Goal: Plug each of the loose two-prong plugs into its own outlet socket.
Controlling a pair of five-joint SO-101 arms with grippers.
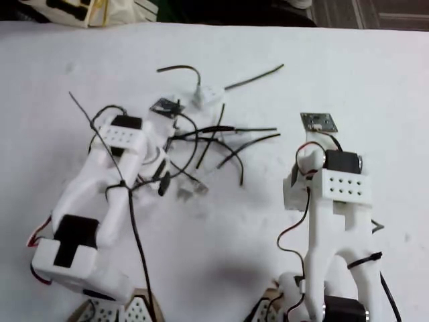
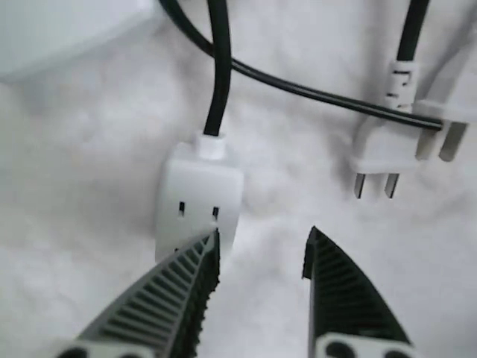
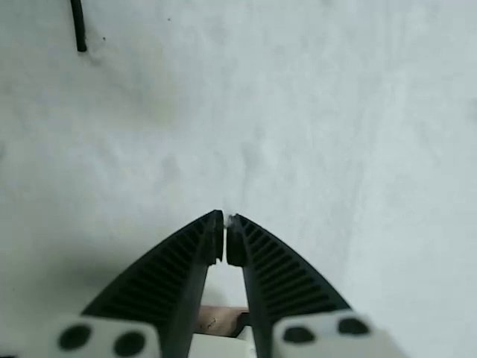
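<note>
A white outlet socket [image 2: 197,198] on a black cord lies on the white cloth, its two slots facing my left gripper [image 2: 262,246]. That gripper is open, and one finger [image 2: 190,280] overlaps the socket's near edge. A loose white two-prong plug [image 2: 380,153] lies beside it, with a second white plug [image 2: 456,112] just past it. From above, the left gripper [image 1: 161,181] sits in the tangle of black cords [image 1: 214,137], next to the plugs [image 1: 191,188]. Another white socket [image 1: 209,95] lies farther back. My right gripper [image 3: 224,227] is shut, with nothing in it, over bare cloth.
The right arm [image 1: 332,201] stands apart from the cords, on the right of the white-covered table [image 1: 375,74]. Loose cord ends [image 1: 258,75] stretch toward the back. A yellowish bundle [image 1: 74,10] lies past the far left edge.
</note>
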